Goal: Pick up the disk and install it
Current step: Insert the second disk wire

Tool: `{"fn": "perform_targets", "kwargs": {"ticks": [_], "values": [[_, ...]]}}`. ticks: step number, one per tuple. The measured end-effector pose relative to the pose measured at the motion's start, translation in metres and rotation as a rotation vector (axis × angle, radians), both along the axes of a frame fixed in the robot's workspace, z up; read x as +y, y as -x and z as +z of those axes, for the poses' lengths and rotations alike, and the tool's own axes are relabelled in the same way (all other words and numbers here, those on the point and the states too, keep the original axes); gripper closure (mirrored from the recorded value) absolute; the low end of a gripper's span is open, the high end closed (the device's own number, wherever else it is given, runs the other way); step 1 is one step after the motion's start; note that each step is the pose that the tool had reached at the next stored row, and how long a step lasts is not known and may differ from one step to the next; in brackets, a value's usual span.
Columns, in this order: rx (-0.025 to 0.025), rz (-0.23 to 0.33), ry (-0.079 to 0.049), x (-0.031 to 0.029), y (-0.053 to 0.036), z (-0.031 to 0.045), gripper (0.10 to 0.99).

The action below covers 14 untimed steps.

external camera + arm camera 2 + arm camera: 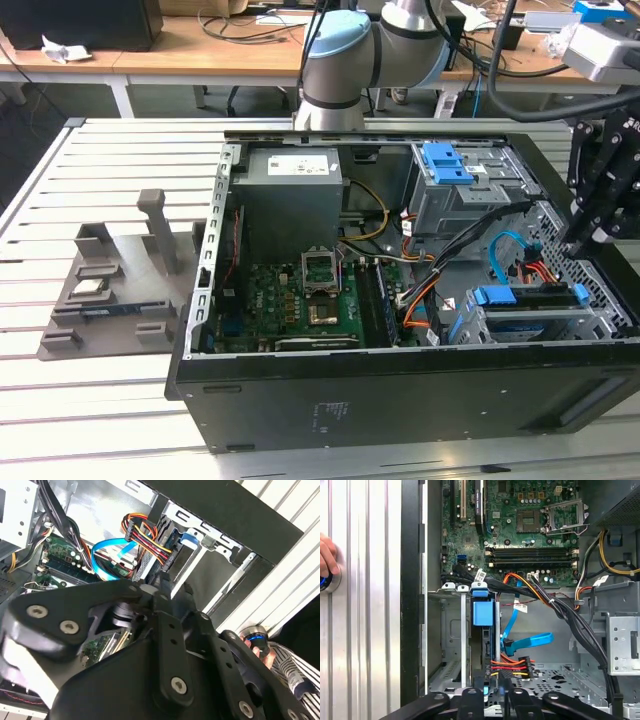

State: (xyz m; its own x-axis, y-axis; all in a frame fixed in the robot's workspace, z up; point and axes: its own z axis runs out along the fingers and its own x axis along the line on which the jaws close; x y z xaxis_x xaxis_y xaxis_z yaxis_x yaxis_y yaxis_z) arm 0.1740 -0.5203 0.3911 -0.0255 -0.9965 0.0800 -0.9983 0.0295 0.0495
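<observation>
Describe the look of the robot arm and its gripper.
The arm has silver-grey metal tube sections and light blue-grey caps on its joints. The gripper is matte black, built from flat linked bars joined by round silver screws, plain to see in the second wrist view. Black cables trail beside it.

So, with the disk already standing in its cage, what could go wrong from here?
1. The tool hangs right above the disk; the coloured power cable and blue data cable lie close by and might snag.
2. A person's hand rests on a button on the table beside the computer case, close to the arm's working space.
</observation>
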Motion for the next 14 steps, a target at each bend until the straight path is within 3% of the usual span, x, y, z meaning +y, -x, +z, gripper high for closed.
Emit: {"fn": "perform_targets", "kwargs": {"ticks": [3, 7, 14], "values": [[0.0000, 0.000, 0.000, 0.0001, 0.0009, 0.0001, 0.725], [0.0000, 0.022, -0.002, 0.0039, 0.0152, -0.0053, 0.725], [0.0001, 0.061, -0.006, 0.0100, 0.0264, -0.0120, 0.725]]}}
